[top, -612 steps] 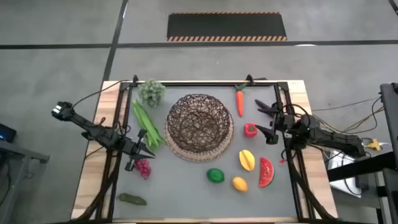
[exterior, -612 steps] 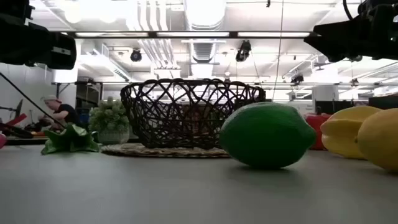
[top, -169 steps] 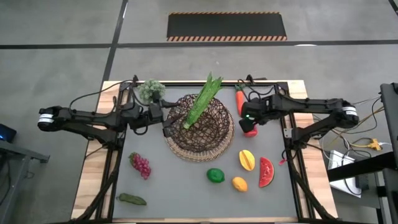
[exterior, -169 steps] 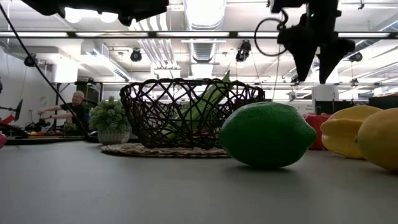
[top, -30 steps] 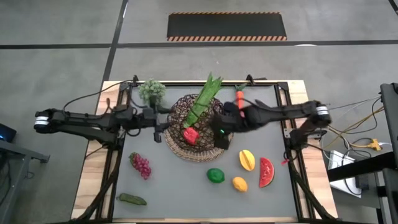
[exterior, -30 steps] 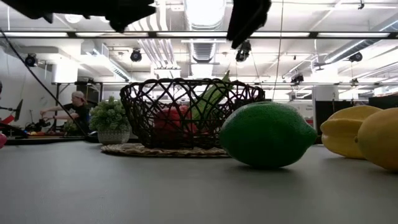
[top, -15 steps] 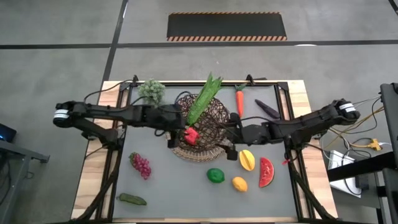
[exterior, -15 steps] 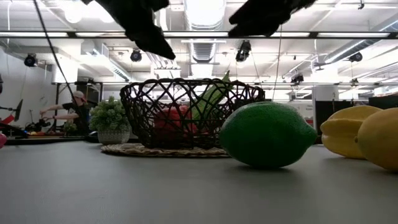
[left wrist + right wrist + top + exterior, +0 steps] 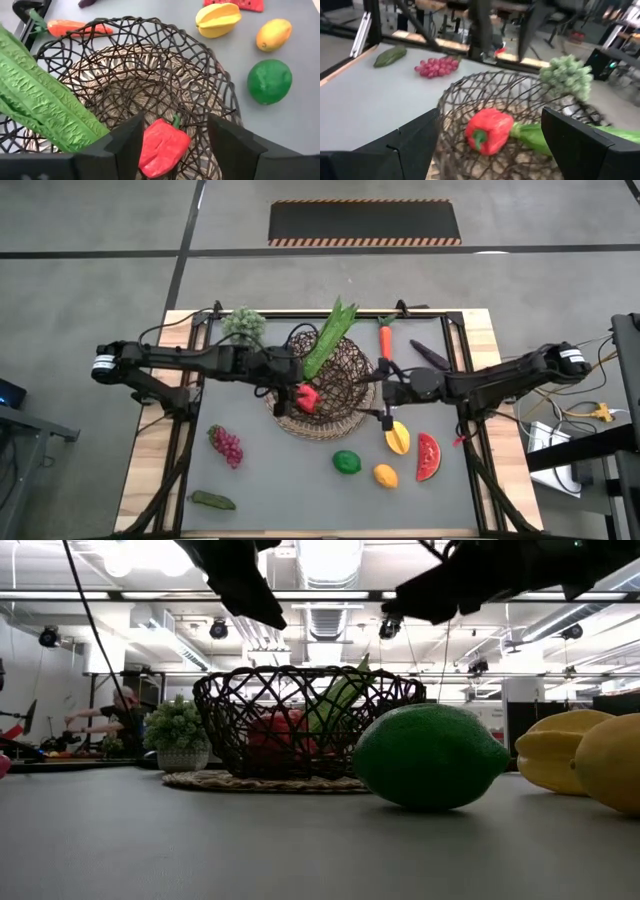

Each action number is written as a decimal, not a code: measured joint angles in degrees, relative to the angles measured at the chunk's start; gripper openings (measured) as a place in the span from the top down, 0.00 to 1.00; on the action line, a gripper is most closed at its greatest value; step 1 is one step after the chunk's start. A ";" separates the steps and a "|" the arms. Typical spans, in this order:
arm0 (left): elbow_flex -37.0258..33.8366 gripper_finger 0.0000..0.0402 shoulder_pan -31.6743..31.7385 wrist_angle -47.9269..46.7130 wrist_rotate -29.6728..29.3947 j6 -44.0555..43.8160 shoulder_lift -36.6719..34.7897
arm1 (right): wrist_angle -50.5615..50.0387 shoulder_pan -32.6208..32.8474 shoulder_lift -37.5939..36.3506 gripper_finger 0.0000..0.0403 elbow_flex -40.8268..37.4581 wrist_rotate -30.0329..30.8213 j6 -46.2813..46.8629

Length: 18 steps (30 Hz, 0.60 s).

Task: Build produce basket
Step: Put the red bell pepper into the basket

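The basket (image 9: 322, 387) stands mid-table with a red pepper (image 9: 307, 397) lying inside it. Long green leaves (image 9: 330, 340) lean from the bowl out over its far rim. My left gripper (image 9: 292, 387) hangs open above the basket's left side, tilted down; in the left wrist view the pepper (image 9: 162, 147) shows below, between its fingers, untouched. My right gripper (image 9: 384, 394) is open and level just right of the basket, facing it; in the right wrist view it looks at the pepper (image 9: 487, 130). An orange carrot (image 9: 385, 345) lies on the table to the basket's far right.
Purple grapes (image 9: 225, 445) and a dark green piece (image 9: 212, 500) lie near left. A lime (image 9: 346, 462), a lemon (image 9: 385, 475), a yellow fruit (image 9: 397, 437) and a watermelon slice (image 9: 428, 457) lie near right. A grey-green bushy clump (image 9: 243, 327) stands at the far left of the basket.
My right gripper has moved in from the table's right side toward the basket, staying at about the same height. My left gripper has moved right over the basket's left side and tipped up from pointing straight down. The pepper has moved from the table into the basket.
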 joint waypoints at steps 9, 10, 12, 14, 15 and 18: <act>0.03 0.31 -0.79 -2.29 -0.79 8.65 2.37 | -1.62 -0.09 -6.45 0.19 -3.49 -0.12 -2.07; 0.03 0.31 -0.79 -2.72 -0.79 10.45 2.86 | -1.60 -0.09 -6.77 0.19 -4.07 -0.12 -2.01; 0.03 0.31 -0.79 -2.32 -0.77 13.18 4.00 | -0.73 -0.07 -7.13 0.19 -4.82 -0.12 -1.15; 0.15 0.31 -0.79 -2.36 -0.76 15.22 5.62 | -0.36 -0.08 -7.33 0.19 -5.33 -0.11 -0.49; 0.22 0.31 -0.79 -2.24 -0.76 16.22 6.50 | 0.20 -0.07 -7.28 0.19 -5.43 -0.10 -0.04; 0.75 0.31 -0.77 -2.20 -0.83 18.35 9.75 | 0.22 -0.09 -7.10 0.19 -5.78 -0.10 0.53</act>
